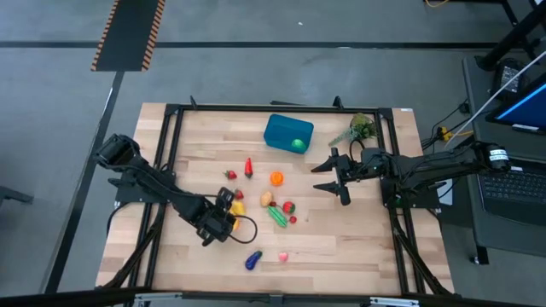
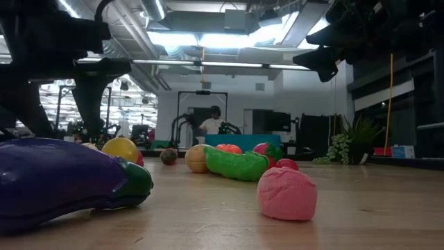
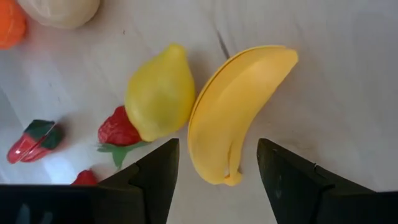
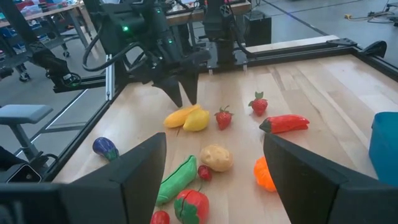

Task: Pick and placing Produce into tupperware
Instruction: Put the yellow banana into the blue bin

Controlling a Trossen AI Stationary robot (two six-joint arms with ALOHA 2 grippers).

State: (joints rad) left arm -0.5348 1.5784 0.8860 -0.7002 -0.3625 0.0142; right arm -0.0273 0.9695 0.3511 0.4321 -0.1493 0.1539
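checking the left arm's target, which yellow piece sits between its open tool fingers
The banana: its lower end lies between the left tool's open fingers. The lemon touches the banana's side but lies outside the gap, by a strawberry.

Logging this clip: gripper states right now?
Left gripper: open, straddling the banana, nothing held.
Right gripper: open, empty, above the table near the tub.

We count two strawberries (image 4: 223, 117), one banana (image 3: 233, 115), one lemon (image 3: 160, 93), one chili pepper (image 4: 285, 123), one potato (image 4: 216, 157), one eggplant (image 4: 105, 147), one tub (image 1: 288, 132).
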